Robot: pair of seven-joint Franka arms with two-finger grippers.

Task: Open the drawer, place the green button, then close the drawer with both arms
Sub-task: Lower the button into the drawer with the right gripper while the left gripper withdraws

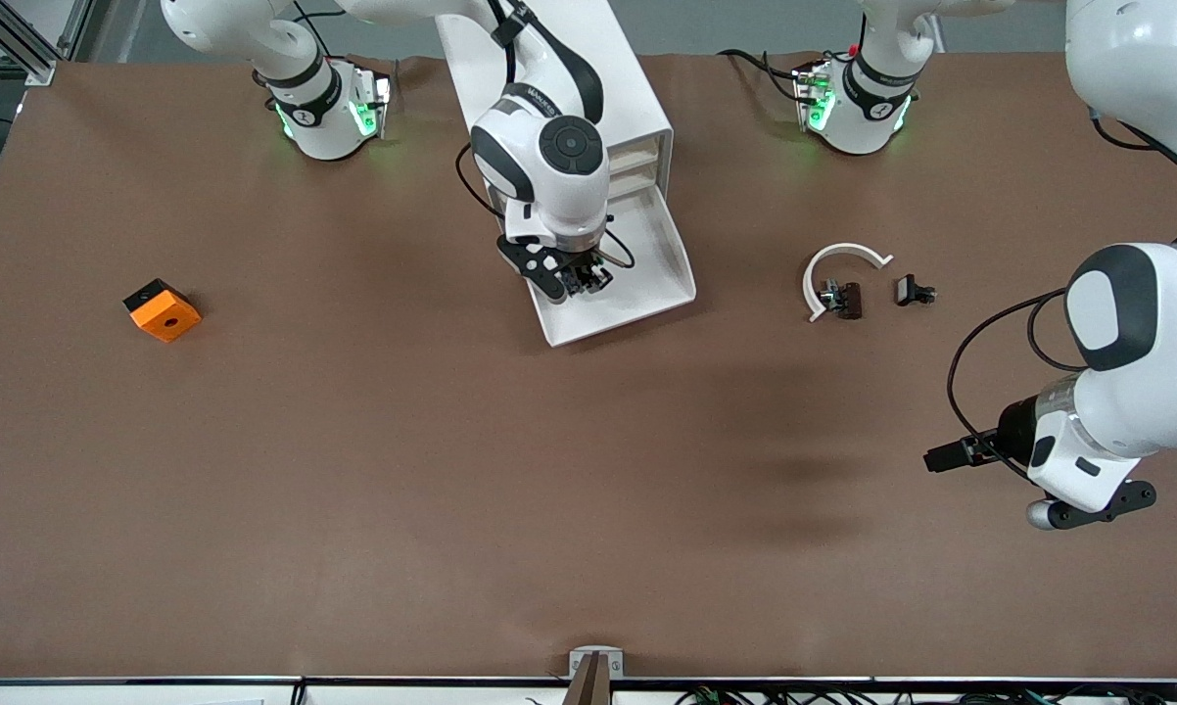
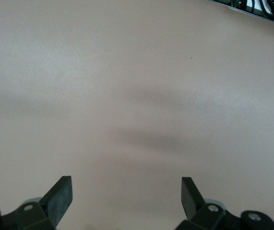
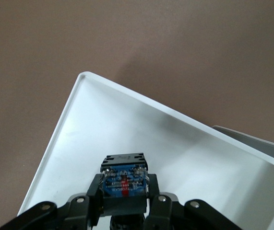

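Brown table [image 1: 353,470]: right gripper [image 3: 123,199] clamps button [image 3: 124,181] over open drawer [image 3: 184,153]

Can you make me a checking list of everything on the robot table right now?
Surface: brown table, bare where nothing stands.
Drawer: the drawer is pulled out of the white cabinet; inside it looks bare.
Button: the button is held in the right pincer, over the open drawer.
Clutter: orange cube toward the right arm's end; white curved strip with small black parts toward the left arm's end.
Left pincer: left pincer is open, holds nothing, over bare table; that arm waits.
Cables: black cables loop along the left arm.
Surroundings: a metal bracket at the table edge nearest the front camera.
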